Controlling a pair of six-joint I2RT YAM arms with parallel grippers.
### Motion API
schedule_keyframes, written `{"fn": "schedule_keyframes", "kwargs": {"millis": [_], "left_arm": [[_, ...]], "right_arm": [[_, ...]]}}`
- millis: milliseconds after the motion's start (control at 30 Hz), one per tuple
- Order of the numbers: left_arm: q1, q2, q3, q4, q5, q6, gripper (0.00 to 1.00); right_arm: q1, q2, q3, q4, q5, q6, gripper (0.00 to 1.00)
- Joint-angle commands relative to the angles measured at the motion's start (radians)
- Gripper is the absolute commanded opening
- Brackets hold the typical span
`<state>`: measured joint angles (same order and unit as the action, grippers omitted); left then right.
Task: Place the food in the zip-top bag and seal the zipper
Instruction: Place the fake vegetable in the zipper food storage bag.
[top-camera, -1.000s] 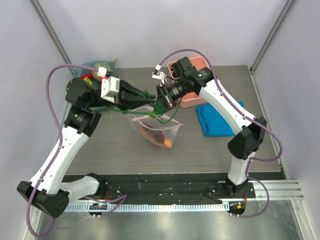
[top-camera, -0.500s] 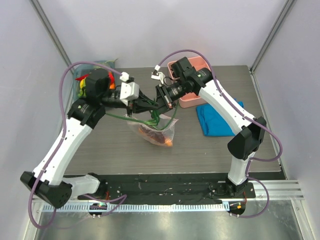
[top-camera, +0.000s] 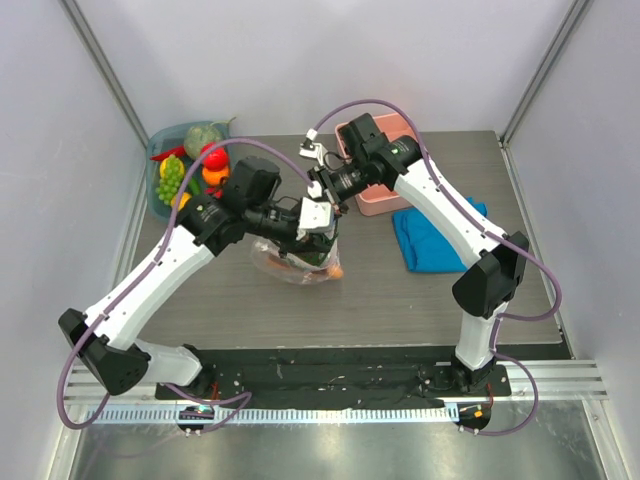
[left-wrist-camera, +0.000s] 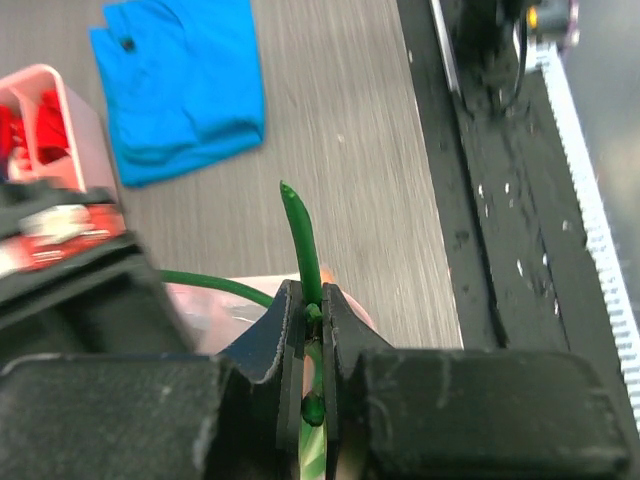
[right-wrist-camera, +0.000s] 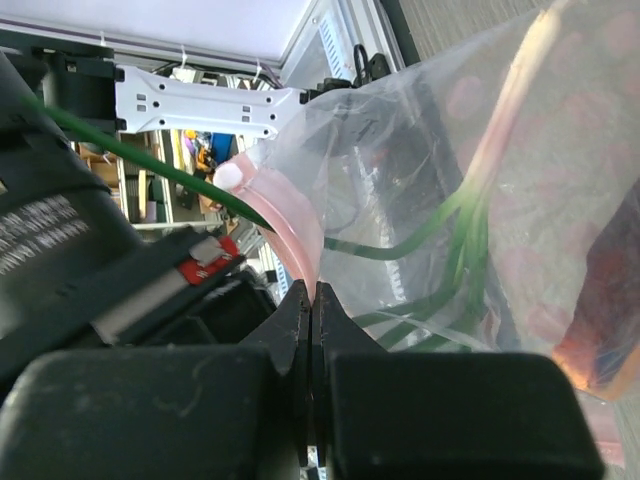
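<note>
The clear zip-top bag (top-camera: 290, 268) hangs at the table's middle, with an orange food piece (top-camera: 336, 270) inside. My right gripper (top-camera: 330, 195) is shut on its pink zipper strip (right-wrist-camera: 290, 230) and holds the mouth up; the white slider tab (right-wrist-camera: 232, 175) sits beside it. My left gripper (top-camera: 315, 235) is over the bag mouth, shut on a long green stalk (left-wrist-camera: 300, 235) of a leafy toy vegetable. Its pale stem and green leaves (right-wrist-camera: 470, 215) show through the bag wall (right-wrist-camera: 500, 150). More toy food (top-camera: 185, 170) lies in a blue basket at the back left.
A pink divided tray (top-camera: 378, 200) stands just behind the right gripper. A folded blue cloth (top-camera: 435, 238) lies to its right and also shows in the left wrist view (left-wrist-camera: 180, 85). The black base rail (top-camera: 330, 375) runs along the near edge.
My left arm has moved down from above the bag to the bag mouth, carrying the green vegetable with it. The bag has bunched up and narrowed. The right gripper has kept its hold.
</note>
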<state>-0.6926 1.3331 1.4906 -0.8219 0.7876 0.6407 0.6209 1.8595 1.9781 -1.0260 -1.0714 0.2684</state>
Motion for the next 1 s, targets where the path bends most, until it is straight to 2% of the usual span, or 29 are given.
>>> {"fn": "schedule_keyframes", "kwargs": {"millis": [0, 100, 200, 267, 367, 600, 833, 933, 967], "left_arm": [[-0.016, 0.021, 0.039, -0.124, -0.126, 0.123, 0.0], [-0.015, 0.009, 0.048, -0.14, -0.18, 0.151, 0.0], [-0.021, 0.023, 0.083, -0.238, -0.212, 0.217, 0.0], [-0.022, 0.082, 0.115, -0.361, -0.235, 0.276, 0.0], [-0.025, 0.161, 0.167, -0.425, -0.297, 0.277, 0.0], [-0.061, 0.184, 0.117, -0.323, -0.367, 0.232, 0.06], [-0.142, 0.209, 0.065, -0.275, -0.556, 0.225, 0.07], [-0.147, 0.175, 0.086, -0.293, -0.522, 0.212, 0.28], [-0.147, 0.158, 0.108, -0.295, -0.472, 0.196, 0.44]], "right_arm": [[0.005, -0.022, 0.041, 0.032, -0.045, 0.043, 0.01], [-0.003, -0.036, 0.015, 0.006, 0.022, 0.046, 0.01], [-0.006, -0.046, 0.013, -0.008, 0.067, 0.052, 0.01], [-0.007, -0.046, 0.019, -0.008, 0.079, 0.066, 0.01], [-0.006, -0.043, 0.019, 0.003, 0.076, 0.086, 0.01], [-0.006, -0.034, 0.004, 0.04, 0.067, 0.133, 0.01], [-0.006, -0.016, -0.009, 0.066, 0.05, 0.182, 0.01], [-0.006, -0.003, 0.016, 0.069, 0.056, 0.186, 0.01], [-0.004, 0.001, 0.024, 0.069, 0.062, 0.184, 0.01]]}}
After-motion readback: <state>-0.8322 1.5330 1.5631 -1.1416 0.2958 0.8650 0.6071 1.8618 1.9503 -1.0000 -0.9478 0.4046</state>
